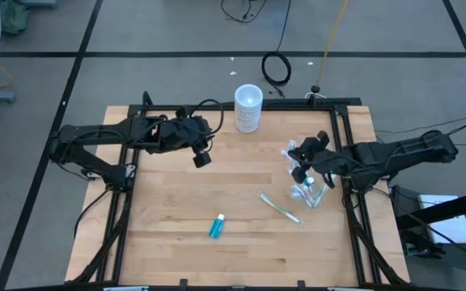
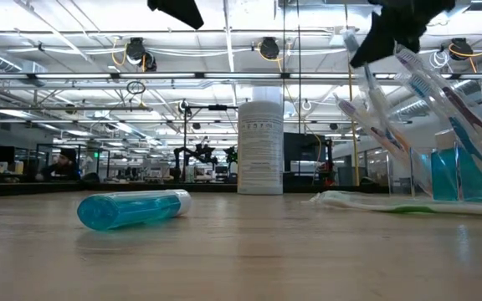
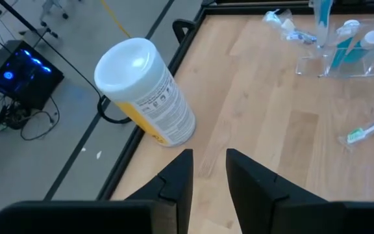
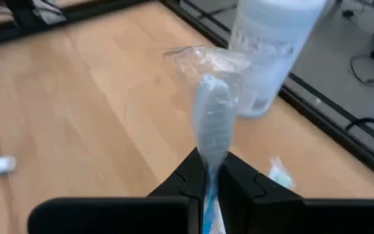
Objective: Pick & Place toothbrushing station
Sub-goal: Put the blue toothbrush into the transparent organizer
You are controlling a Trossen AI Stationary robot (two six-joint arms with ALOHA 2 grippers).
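Over the cup (image 1: 312, 194) at the table's right side, the right gripper (image 4: 208, 170) was clamped on a wrapped toothbrush (image 4: 211, 123). Left gripper (image 3: 208, 174) hung near the white-lidded container (image 1: 248, 107), fingers narrowly apart, holding nothing. One tube (image 1: 216, 226) and another toothbrush (image 1: 280, 208) lay loose mid-table.

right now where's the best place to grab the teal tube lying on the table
Grip the teal tube across the middle of its body, coming straight down from above. It lies flat on its side on the bare table, white cap at one end, nothing close by, so fingers should straddle its narrow width.
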